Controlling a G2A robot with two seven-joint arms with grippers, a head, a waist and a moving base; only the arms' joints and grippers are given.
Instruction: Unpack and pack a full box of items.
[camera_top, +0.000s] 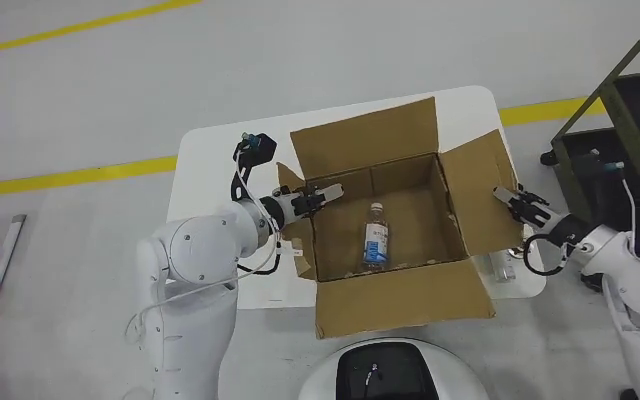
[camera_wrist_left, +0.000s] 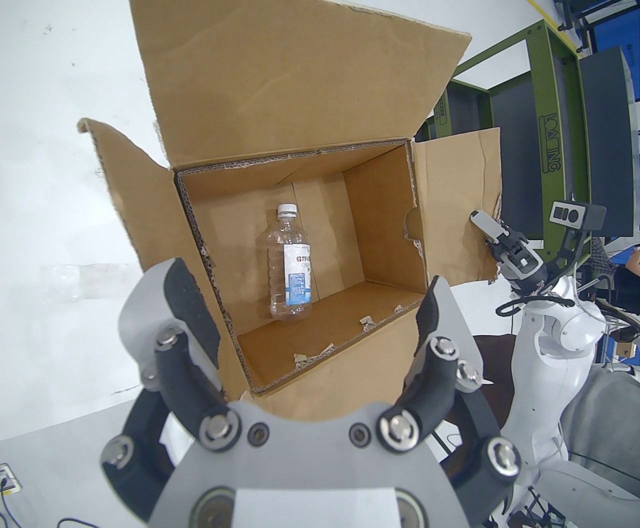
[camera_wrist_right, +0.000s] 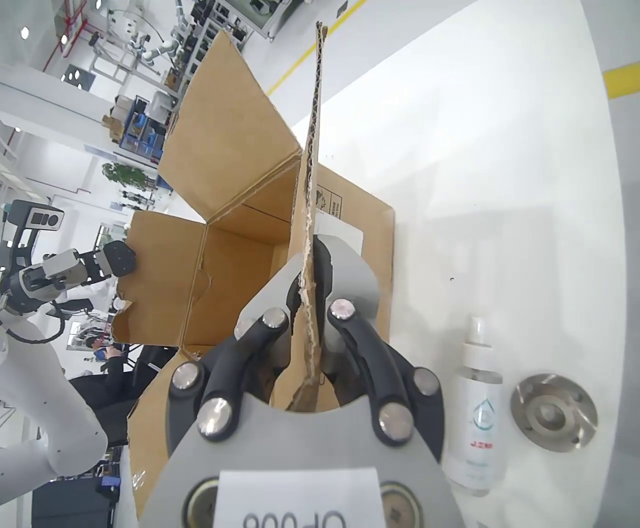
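Observation:
An open cardboard box (camera_top: 400, 300) stands on the white table (camera_top: 215, 160) with all its flaps spread. A clear plastic bottle (camera_top: 375, 240) with a white cap lies on the box floor (camera_wrist_left: 290, 265). My left gripper (camera_top: 320, 195) hovers open over the box's left rim, fingers (camera_wrist_left: 190, 305) spread wide and nothing between them. My right gripper (camera_top: 515, 205) is shut on the outer edge of the box's right flap (camera_top: 480, 190). The flap's corrugated edge (camera_wrist_right: 312, 150) runs between the pads (camera_wrist_right: 325, 265). The left wrist view shows that gripper (camera_wrist_left: 500, 235) on the flap (camera_wrist_left: 460, 200).
A white spray bottle (camera_wrist_right: 477, 400) and a round metal flange (camera_wrist_right: 554, 412) lie on the table beside the box, by the right gripper. A green cart (camera_top: 590, 150) stands off the table's right end. A yellow floor line (camera_top: 80, 175) runs behind.

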